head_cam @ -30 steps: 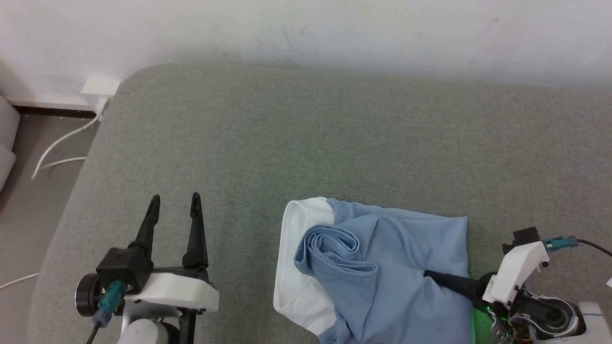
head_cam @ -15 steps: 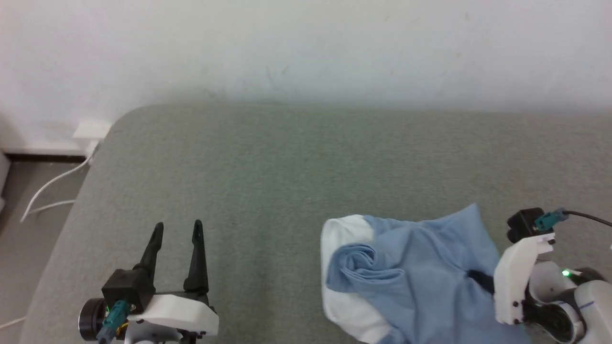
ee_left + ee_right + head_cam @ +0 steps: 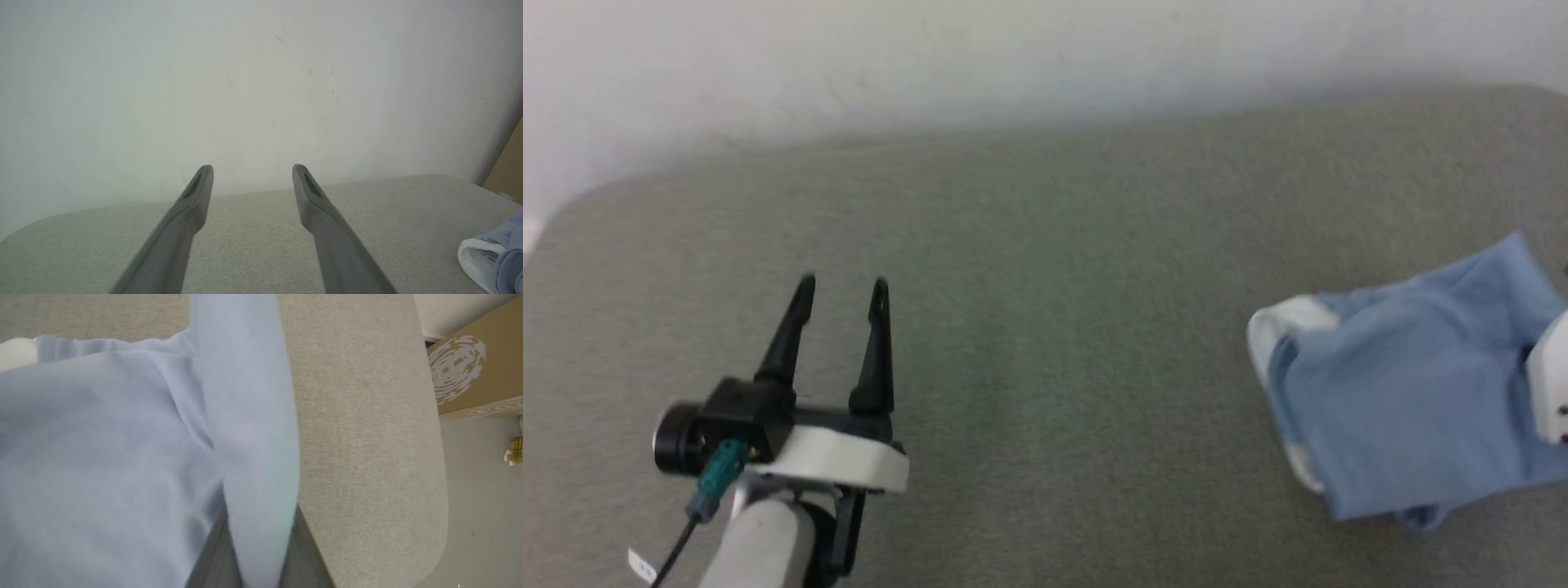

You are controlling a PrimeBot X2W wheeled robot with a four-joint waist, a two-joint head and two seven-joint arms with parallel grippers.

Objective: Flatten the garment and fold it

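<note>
Head view: the left arm's pale forearm rises from the lower left, its left tool pointing up the frame toward the white wall, both dark fingers spread wide with nothing between them. Seen from the left wrist, those fingers run nearly level above the grey fabric-covered counter, aimed at the wall and touching nothing.

Well apart from it, at the right of the counter, lies the garment, a bunched heap of light blue cloth with a white section at its left end. A white part of the right arm's wrist shows at the frame's right edge, against the garment's right side.

From the right wrist, the right tool is clamped on a raised fold of the blue cloth, which runs up between its two fingers and hides their tips. Beyond the counter's rounded edge stands a cardboard box on the floor.
</note>
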